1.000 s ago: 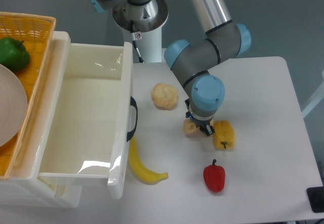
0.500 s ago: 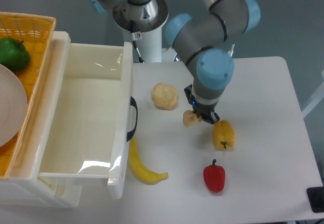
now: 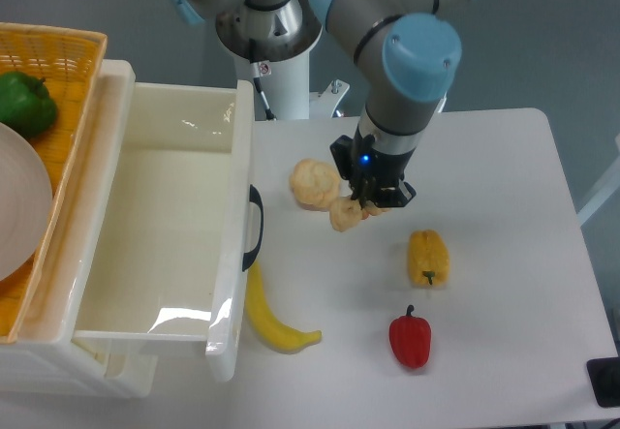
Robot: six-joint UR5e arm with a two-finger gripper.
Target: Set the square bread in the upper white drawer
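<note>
My gripper (image 3: 363, 204) hangs above the table's middle, shut on the square bread (image 3: 344, 215), a small pale tan slab that sticks out to the lower left of the fingers, lifted off the table. The round cream bun (image 3: 314, 183) lies just left of it. The upper white drawer (image 3: 160, 226) stands pulled open at the left, its inside bare and its dark handle (image 3: 255, 228) facing the gripper.
A yellow pepper (image 3: 427, 258) and a red pepper (image 3: 410, 339) lie right of and below the gripper. A banana (image 3: 269, 321) rests by the drawer's front. An orange wicker basket (image 3: 58, 61) with a green pepper (image 3: 24, 103) and a pale plate (image 3: 19, 206) sits at far left.
The gripper has risen and carried the square bread up and to the left, away from the yellow pepper and toward the bun and the drawer.
</note>
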